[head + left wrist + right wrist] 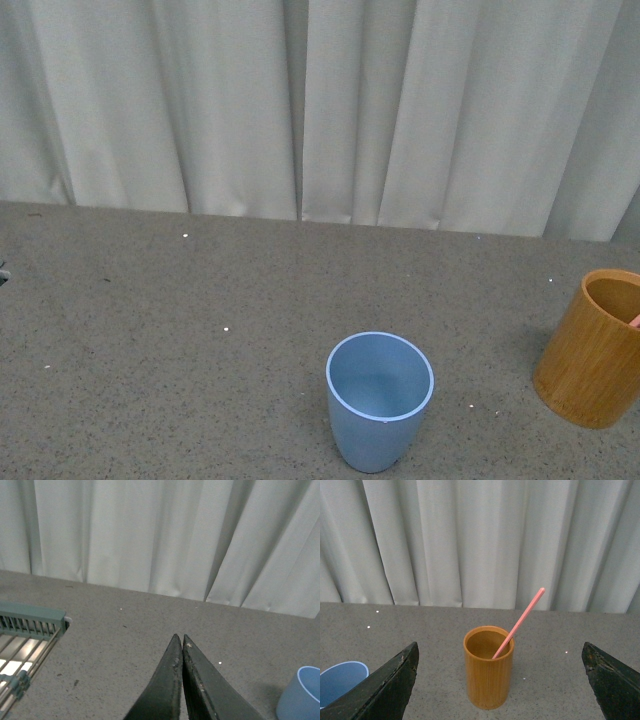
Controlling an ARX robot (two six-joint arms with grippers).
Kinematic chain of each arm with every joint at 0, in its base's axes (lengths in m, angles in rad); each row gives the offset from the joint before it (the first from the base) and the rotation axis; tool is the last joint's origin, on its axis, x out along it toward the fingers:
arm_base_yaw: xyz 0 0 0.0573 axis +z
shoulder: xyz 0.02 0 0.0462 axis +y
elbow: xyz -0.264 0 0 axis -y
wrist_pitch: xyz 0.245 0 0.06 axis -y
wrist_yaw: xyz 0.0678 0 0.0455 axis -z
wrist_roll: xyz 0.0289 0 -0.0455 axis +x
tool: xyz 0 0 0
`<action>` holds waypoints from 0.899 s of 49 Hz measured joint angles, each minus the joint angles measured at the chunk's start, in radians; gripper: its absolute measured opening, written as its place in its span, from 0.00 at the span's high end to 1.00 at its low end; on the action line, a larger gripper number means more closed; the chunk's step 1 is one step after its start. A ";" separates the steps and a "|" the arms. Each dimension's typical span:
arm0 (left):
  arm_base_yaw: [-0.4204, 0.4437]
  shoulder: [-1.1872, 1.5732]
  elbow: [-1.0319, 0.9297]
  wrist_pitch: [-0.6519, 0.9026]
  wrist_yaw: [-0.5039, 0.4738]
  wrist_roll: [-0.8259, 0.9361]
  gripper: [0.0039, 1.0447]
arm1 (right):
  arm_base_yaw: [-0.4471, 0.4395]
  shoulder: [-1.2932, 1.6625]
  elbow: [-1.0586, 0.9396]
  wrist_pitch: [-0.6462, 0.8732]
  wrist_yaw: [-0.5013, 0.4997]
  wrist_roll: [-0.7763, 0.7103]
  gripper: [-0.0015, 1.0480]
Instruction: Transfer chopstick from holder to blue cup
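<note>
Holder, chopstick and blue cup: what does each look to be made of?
The holder looks like bamboo or wood with a satin finish: warm orange-brown wall, faint vertical grain. The chopstick is probably plastic: smooth, uniform pink, though painted wood is possible. The blue cup is probably matte plastic: even pale blue, thin lighter rim, no glaze shine.

Pink chopstick [519, 622], amber holder [488, 680], blue cup [378, 432], speckled grey table [200, 320]
</note>
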 joint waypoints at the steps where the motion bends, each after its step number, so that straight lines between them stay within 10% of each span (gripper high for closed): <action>1: 0.000 0.000 0.000 0.000 0.002 0.012 0.97 | 0.000 0.000 0.000 0.000 0.000 0.000 0.09; 9: 0.000 0.000 0.000 0.000 0.000 0.068 0.91 | 0.000 0.000 0.000 0.000 0.000 0.000 0.09; 19: 0.000 0.000 0.000 0.000 -0.001 0.085 0.50 | 0.023 0.163 0.070 -0.142 0.178 0.150 0.09; 34: 0.000 0.000 0.000 0.000 0.000 0.093 0.05 | -0.021 0.736 0.122 0.238 0.160 0.216 0.09; 44: 0.000 0.000 0.000 0.000 0.000 0.093 0.06 | -0.031 1.020 0.233 0.327 0.148 0.202 0.09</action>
